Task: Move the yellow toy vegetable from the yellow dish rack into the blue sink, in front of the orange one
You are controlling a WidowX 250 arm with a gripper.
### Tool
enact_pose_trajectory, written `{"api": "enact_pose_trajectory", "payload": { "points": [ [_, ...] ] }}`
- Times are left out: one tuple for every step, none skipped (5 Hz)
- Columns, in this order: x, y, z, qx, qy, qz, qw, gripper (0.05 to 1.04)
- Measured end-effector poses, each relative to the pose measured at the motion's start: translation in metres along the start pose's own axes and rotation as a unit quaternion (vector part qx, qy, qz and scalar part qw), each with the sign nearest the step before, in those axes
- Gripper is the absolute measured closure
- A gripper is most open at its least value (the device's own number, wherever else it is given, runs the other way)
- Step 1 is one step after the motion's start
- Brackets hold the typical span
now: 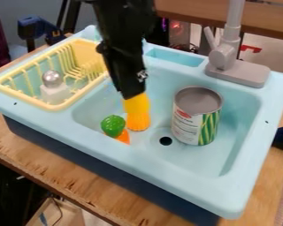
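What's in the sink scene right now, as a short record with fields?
Gripper: over the basin, toward the rack side
At gripper's lower end: yellow-and-orange object; grip unclear
Beside that object: green-and-orange toy
Can: upright in the basin, near the drain hole
Rack: yellow, with a white item topped by a silver ball
Faucet: gray, behind the basin

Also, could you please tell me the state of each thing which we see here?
Gripper: pointing down, at the yellow-orange item's top
Yellow-orange item: upright
Green-and-orange item: lying in the sink
Can: upright
Drain hole: uncovered
Faucet: upright
Silver-topped item: upright in the rack
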State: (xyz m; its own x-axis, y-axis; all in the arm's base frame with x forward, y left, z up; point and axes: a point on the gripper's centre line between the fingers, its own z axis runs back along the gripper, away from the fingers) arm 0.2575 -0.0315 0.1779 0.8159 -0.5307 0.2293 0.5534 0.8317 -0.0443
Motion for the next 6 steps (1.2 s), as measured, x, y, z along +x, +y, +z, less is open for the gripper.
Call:
{"api": "enact_pose_trajectory", "payload": {
  "points": [
    [0.002, -0.020, -0.006, -0.023, 0.023, -0.081, 0.9962, 0.731],
    [-0.001, -0.027, -0.028, -0.065, 0.094, -0.111, 0.9872, 0.730],
    [0.002, -0.025, -0.036, -0.092, 0.095, -0.128, 0.9830, 0.730],
    [0.001, 0.000, -0.042, -0.102, 0.082, -0.118, 0.9843, 0.730],
    [0.005, 0.005, -0.052, -0.087, 0.051, -0.122, 0.9874, 0.730],
    [0.003, 0.008, -0.061, -0.070, 0.044, -0.112, 0.9902, 0.731]
  ]
}}
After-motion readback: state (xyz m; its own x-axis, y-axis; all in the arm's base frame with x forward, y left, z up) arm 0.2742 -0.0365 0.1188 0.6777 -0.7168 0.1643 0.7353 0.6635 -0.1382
